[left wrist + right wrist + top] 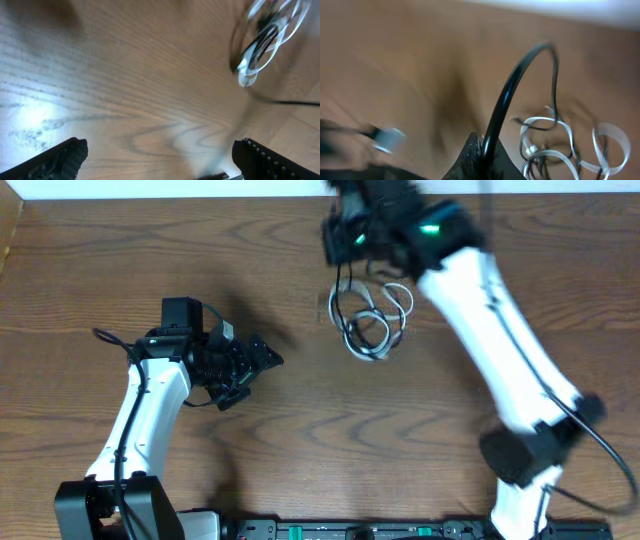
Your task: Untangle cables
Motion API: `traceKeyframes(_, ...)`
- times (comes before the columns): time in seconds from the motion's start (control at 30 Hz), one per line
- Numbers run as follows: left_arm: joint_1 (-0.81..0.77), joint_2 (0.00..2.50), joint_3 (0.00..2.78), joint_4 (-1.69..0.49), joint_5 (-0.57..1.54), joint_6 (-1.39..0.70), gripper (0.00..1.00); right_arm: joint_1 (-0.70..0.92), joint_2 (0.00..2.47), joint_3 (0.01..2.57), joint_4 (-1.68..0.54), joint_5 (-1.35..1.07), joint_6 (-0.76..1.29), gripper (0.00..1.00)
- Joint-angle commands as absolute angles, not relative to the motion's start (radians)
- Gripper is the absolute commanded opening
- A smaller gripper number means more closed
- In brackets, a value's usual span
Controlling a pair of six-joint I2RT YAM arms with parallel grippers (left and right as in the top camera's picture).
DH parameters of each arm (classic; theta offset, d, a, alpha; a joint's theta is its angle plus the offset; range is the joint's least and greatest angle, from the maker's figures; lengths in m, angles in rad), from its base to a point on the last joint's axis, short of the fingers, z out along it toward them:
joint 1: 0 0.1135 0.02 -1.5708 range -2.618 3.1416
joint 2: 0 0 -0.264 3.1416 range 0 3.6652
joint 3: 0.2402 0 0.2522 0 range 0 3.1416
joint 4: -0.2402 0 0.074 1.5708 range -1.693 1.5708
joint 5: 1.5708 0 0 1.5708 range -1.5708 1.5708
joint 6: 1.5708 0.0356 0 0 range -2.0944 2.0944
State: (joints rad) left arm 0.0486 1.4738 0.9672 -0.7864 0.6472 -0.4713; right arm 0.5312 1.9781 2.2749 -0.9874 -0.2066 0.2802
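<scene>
Brown wood-grain counter (300, 460) fills the overhead view, with a pale strip (200, 188) along the far edge and nothing more of the room showing. The white right arm (500, 350) reaches from the near right corner to the far centre, motion-blurred at the wrist. The left arm (150, 410) sits centre-left, well apart from it. The left pincer (262, 360) is spread wide, holds nothing, and points toward the cables (372, 320). They lie in a small heap of loose overlapping loops at the far centre of the counter, just under the right pincer (345, 245). Overhead shows the layout but not the grip. The right wrist view shows it: pincer pressed together, pinching a black cable (515, 85) that arcs up from the fingers (470, 152) and drops into the heap. The left wrist view shows only the two spread fingertips (65, 157) over bare wood, with the heap blurred at top right. The white cable (542, 120) makes several thin curls, with dark strands threaded through them. The plug ends are too blurred to make out.
</scene>
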Motion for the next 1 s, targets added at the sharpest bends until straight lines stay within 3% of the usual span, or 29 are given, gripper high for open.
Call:
traceKeyframes(0.0,0.048,1.483,0.971,-0.815,0.635,-0.469,0.98,0.517,1.849,2.295,-0.907,-0.176,0.265,0.01)
traceKeyframes(0.2,0.048,1.483,0.971,-0.829,0.635,-0.469,0.98,0.512,1.704,2.295,-0.749,-0.118,0.264,0.01)
traceKeyframes(0.6,0.048,1.483,0.971,-0.829,0.635,-0.469,0.98,0.512,1.683,2.294,-0.708,0.044,0.345,0.01)
traceKeyframes(0.83,0.048,1.483,0.971,-0.829,0.634,-0.466,0.98,0.497,1.649,2.295,-0.495,0.114,0.343,0.01)
traceKeyframes(0.97,0.048,1.483,0.971,-0.838,0.636,-0.463,0.98,0.492,1.608,2.295,-0.509,0.113,0.344,0.01)
